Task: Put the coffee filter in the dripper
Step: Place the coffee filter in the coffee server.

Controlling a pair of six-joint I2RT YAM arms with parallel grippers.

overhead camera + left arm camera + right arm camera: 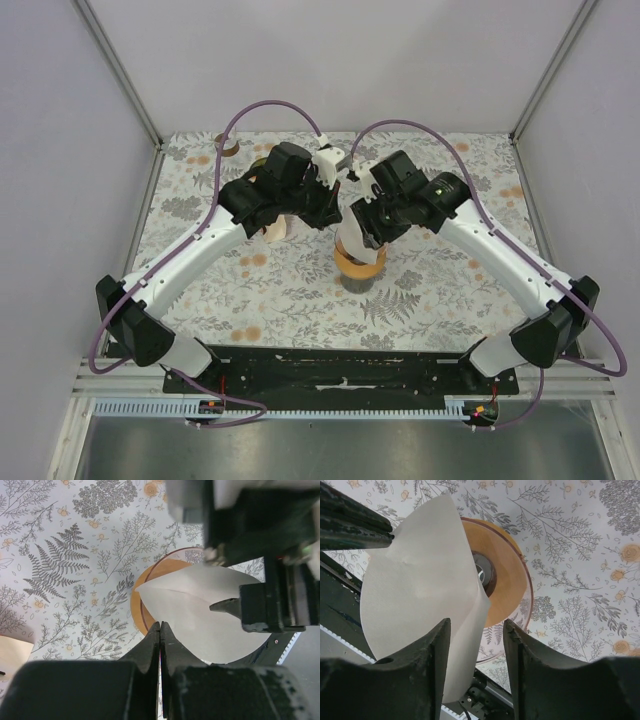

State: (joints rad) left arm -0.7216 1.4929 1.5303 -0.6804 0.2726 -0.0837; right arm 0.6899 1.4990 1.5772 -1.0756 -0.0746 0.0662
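top external: dripper [360, 263], floral table [300, 300], walls [60, 150]

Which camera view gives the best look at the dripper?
The right wrist view: the dripper is large, with its orange inside and dark centre hole visible, though the coffee filter covers one side. The left wrist view shows only an orange arc beside the filter. The top external view shows it small and partly hidden.
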